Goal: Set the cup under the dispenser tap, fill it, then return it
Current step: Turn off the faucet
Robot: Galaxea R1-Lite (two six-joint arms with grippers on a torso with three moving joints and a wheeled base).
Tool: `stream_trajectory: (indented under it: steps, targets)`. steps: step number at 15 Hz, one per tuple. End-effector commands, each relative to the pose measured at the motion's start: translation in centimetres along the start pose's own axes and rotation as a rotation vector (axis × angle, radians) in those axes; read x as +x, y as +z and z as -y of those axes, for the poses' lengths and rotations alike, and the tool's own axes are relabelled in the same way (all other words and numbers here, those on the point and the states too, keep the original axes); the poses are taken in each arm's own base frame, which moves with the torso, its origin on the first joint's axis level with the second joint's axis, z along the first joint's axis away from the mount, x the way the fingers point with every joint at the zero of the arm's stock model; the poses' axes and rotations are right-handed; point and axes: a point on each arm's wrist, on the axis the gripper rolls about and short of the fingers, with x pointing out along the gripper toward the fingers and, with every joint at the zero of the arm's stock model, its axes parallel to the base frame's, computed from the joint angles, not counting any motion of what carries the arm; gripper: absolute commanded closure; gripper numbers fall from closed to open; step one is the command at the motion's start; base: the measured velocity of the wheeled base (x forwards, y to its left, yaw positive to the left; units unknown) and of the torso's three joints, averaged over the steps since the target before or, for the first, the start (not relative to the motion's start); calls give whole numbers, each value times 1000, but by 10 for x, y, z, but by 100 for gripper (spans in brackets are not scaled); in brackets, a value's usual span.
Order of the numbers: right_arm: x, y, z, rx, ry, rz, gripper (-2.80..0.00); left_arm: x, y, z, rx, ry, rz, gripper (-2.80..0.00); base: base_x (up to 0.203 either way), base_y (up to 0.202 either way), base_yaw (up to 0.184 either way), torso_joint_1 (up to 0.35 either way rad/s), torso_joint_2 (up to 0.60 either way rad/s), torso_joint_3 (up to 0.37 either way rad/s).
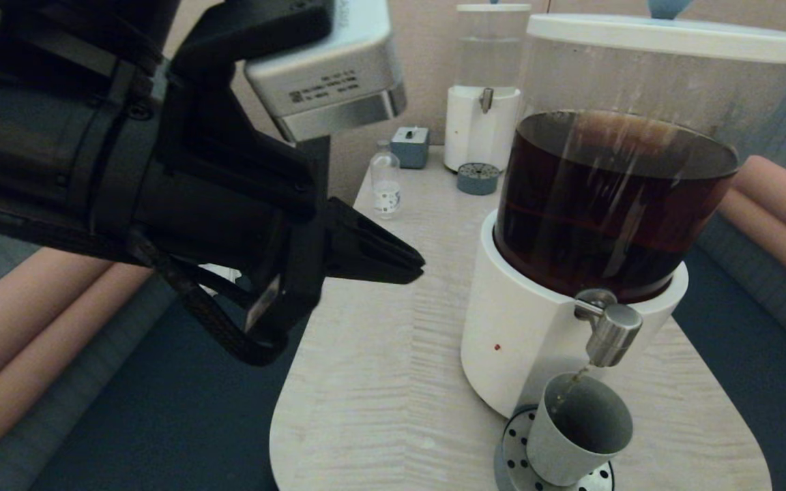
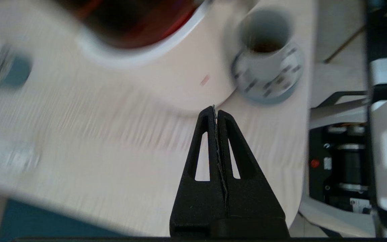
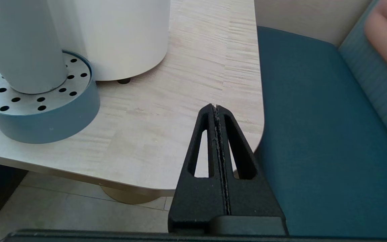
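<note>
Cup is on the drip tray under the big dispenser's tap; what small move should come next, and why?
Probably wait: a thin stream runs from the dispenser tap into the cup, which holds little liquid. The left gripper, shut and empty, hangs above the table; right gripper is shut beside it.

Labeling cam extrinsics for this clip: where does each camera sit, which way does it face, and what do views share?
Head view: on the robot's head, looking forward and down at the table; the left pincer and its arm fill the left side.
Left wrist view: behind the left pincer, shut, above the table facing the cup.
Right wrist view: behind the right pincer, shut, low by the table edge, facing the drip tray.
Shared: all three show the cup on the drip tray, under the dispenser tap.
</note>
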Motion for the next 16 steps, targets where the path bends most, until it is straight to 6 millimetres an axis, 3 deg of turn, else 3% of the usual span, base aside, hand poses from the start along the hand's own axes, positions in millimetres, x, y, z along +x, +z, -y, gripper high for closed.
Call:
stream_trajectory:
  steps: [1,7,16]
  targets:
    - [1,-2,0,-1,1,-6,0,21,5,7,27,-52,13,0,0,0,0,0,0,0]
    - [0,-3,0,-1,1,-6,0,72,12,16,73,-81,4,0,0,0,0,0,0,0]
    - [0,-3,0,-1,1,-5,0,113,13,18,96,-86,16,0,0,0,0,0,0,0]
